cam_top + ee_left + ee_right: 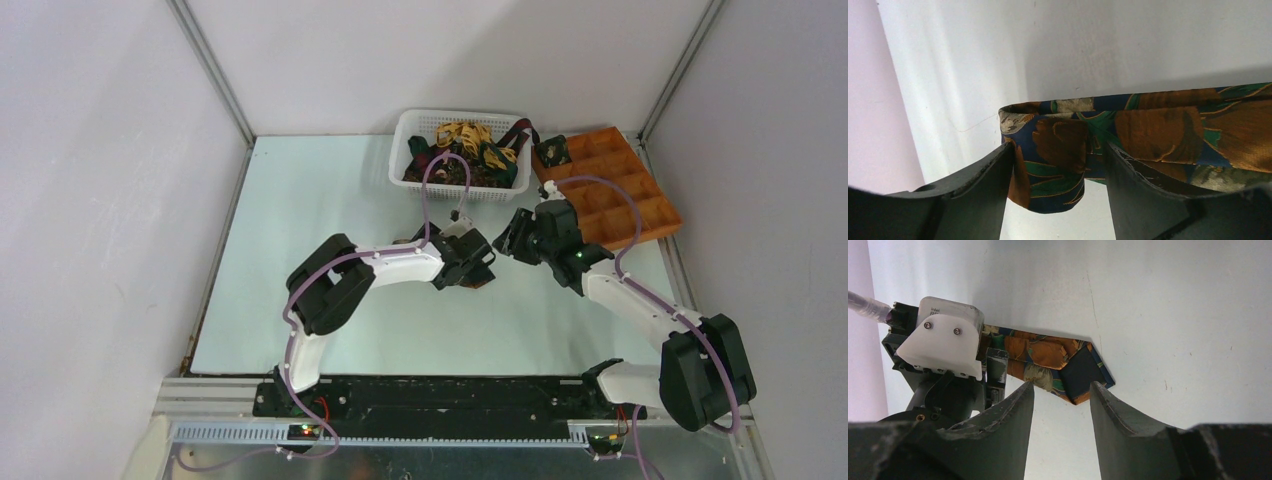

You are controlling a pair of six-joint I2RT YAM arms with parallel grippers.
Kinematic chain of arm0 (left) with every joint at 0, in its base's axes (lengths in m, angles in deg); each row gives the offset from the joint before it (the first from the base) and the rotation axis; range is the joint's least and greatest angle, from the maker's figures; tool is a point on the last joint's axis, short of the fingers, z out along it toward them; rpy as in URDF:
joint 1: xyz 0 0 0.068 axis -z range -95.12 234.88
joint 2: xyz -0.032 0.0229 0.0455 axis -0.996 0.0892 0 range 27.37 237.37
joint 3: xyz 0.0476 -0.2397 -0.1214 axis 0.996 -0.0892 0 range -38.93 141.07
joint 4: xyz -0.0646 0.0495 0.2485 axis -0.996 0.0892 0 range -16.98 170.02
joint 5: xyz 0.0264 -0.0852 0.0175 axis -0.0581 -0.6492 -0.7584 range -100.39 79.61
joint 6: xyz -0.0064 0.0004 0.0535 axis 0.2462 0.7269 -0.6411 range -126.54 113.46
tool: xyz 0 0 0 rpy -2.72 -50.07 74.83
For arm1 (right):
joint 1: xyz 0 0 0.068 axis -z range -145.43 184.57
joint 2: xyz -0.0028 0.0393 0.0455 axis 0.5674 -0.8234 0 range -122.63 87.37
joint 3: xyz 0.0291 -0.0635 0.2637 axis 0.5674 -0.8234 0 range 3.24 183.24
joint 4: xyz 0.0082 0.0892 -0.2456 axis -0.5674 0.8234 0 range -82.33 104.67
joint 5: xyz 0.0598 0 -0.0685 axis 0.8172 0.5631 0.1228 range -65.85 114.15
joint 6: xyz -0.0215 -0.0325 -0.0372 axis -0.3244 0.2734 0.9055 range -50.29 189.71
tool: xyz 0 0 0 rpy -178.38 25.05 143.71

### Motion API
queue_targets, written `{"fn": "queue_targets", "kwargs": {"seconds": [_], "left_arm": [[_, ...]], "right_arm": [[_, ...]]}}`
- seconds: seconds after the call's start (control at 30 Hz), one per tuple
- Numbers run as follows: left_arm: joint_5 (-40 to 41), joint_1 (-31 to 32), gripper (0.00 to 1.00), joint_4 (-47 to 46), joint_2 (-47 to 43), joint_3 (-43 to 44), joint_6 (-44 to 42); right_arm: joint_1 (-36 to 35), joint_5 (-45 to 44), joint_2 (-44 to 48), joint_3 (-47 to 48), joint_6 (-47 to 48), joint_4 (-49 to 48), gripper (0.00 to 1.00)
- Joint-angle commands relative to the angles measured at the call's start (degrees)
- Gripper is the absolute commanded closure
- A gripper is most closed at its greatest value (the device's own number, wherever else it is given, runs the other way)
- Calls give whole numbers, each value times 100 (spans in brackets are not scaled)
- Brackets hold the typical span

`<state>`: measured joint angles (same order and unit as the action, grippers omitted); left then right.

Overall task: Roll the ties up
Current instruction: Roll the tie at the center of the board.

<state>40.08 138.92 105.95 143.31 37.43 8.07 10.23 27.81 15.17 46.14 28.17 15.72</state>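
The pale, matte table [320, 200] carries one tie [1048, 360] at its middle, a satiny woven strip of rust-brown, green and navy, folded over itself into a flat band. Its pointed end shows a plain dark-blue lining.

The left gripper [1059, 150] stands over the band's folded left end with its black fingers well apart. The cloth runs crossways behind them and is not pinched. Just right of it, the right gripper [1062, 386] hangs with its jaws parted on nothing, the tie's point just beyond its tips.

At the far edge sits a white lattice plastic basket [400, 150] heaped with tangled ties [470, 135], yellow-gold on top of darker ones. Beside it on the right lies an orange-brown tray [640, 205] of square compartments. Its far-left cell holds a small dark coil [550, 152]; its other cells look bare.
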Motion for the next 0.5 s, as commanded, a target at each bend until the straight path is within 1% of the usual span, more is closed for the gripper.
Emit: {"fn": "queue_targets", "kwargs": {"seconds": [0.0, 0.47], "left_arm": [[-397, 47, 31, -13, -266, 234, 242], [-1305, 37, 31, -58, -428, 319, 442]], "right_arm": [[27, -6, 72, 8, 79, -88, 52], [21, -19, 17, 8, 76, -102, 52]]}}
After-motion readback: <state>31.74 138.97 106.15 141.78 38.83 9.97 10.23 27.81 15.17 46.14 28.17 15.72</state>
